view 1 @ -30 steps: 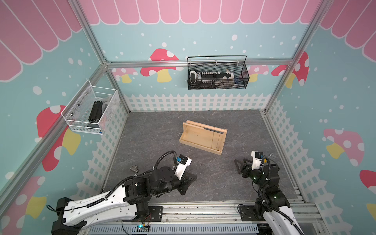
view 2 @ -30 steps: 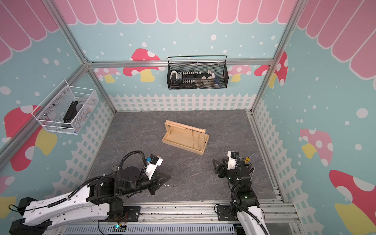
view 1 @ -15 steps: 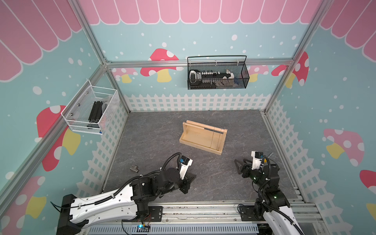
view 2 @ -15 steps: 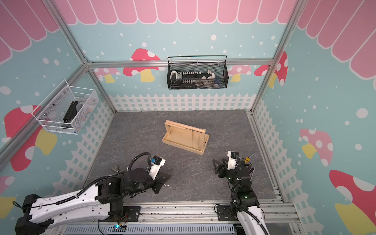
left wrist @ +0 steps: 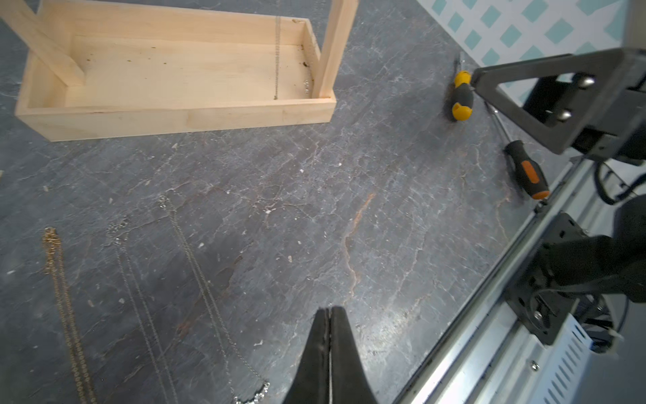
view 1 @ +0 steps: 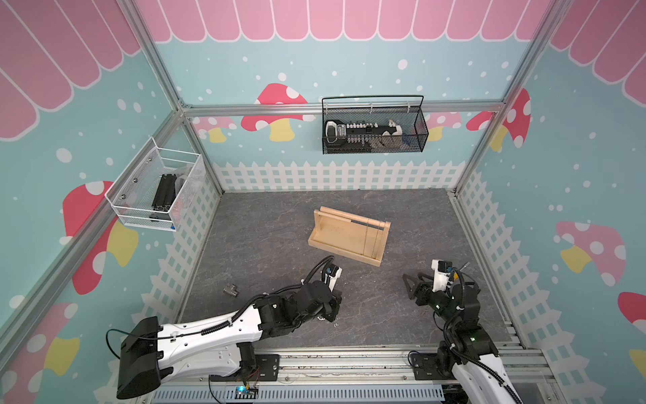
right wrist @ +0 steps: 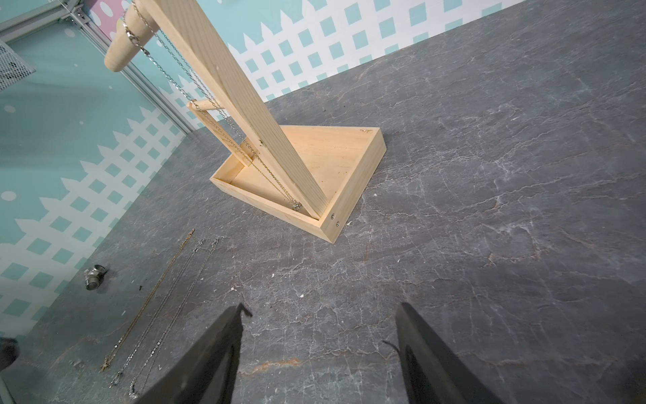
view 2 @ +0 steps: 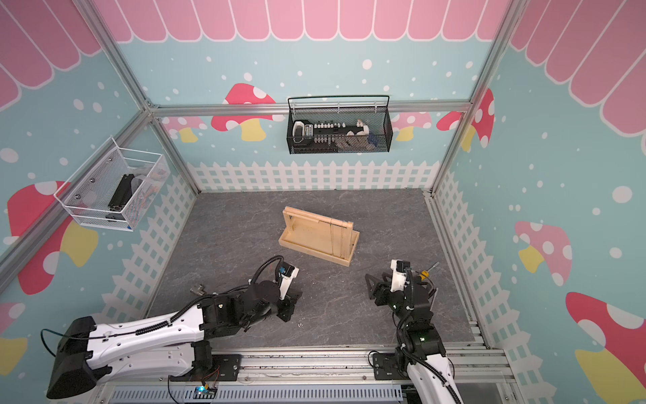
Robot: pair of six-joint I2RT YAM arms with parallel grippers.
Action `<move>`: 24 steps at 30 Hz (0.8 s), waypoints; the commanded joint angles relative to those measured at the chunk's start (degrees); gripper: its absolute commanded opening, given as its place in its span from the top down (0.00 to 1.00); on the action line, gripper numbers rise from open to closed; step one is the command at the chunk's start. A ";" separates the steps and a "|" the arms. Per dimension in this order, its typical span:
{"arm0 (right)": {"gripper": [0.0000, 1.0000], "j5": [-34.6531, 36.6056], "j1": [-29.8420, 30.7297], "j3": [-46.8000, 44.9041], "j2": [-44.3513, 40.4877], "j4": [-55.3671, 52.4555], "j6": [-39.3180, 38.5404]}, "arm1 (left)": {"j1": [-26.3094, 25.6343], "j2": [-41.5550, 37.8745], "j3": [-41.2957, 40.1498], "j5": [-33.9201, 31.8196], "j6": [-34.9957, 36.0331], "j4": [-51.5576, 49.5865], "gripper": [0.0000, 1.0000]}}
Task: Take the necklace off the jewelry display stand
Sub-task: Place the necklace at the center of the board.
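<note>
Stands: I count one jewelry display stand (view 1: 344, 233), pale wood, upright a little right of centre on the desk (view 1: 262, 224) in both top views.
Necklace on the stand: one hanging necklace (left wrist: 277, 59) that I can make out. It is a silver chain looped over the dowel rail close to one end board, and its strands drop to the base tray.
Necklaces on the desk: three, lying side by side and apart from each other in front of the stand. They are a gold chain (left wrist: 64, 304), a middle silver chain (left wrist: 141, 307) and an outer silver chain (left wrist: 209, 297).
Left gripper (left wrist: 329, 313): lower middle of the top views, low over the desk. Its jaws are pressed together and I see nothing between them. The pendant end of the outer silver chain lies just beside them.
Right gripper (right wrist: 321, 309): lower right of the top views. Its jaws are spread and empty, facing the stand from well apart.
Screwdrivers: two on the desk near the right arm, a yellow-handled screwdriver (left wrist: 461, 98) and an orange-handled screwdriver (left wrist: 528, 171).
Metal fitting (view 1: 230, 289): one, alone at the lower left of the desk.
Baskets: two, a black mesh basket (view 1: 374, 149) on the back wall and a white mesh basket (view 1: 146, 218) on the left wall.
</note>
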 commanded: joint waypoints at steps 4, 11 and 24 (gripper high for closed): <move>0.29 -0.57 0.42 -0.32 -0.29 -0.60 0.29 | 4.57 3.51 1.71 -4.99 1.03 1.36 1.00; 0.29 -0.41 0.45 -0.39 -0.12 -0.38 0.40 | 8.07 10.97 3.39 -1.26 3.09 5.44 1.00; 0.29 -0.21 0.46 -0.49 0.14 -0.06 0.29 | 9.97 21.04 8.39 -1.95 5.87 6.60 1.00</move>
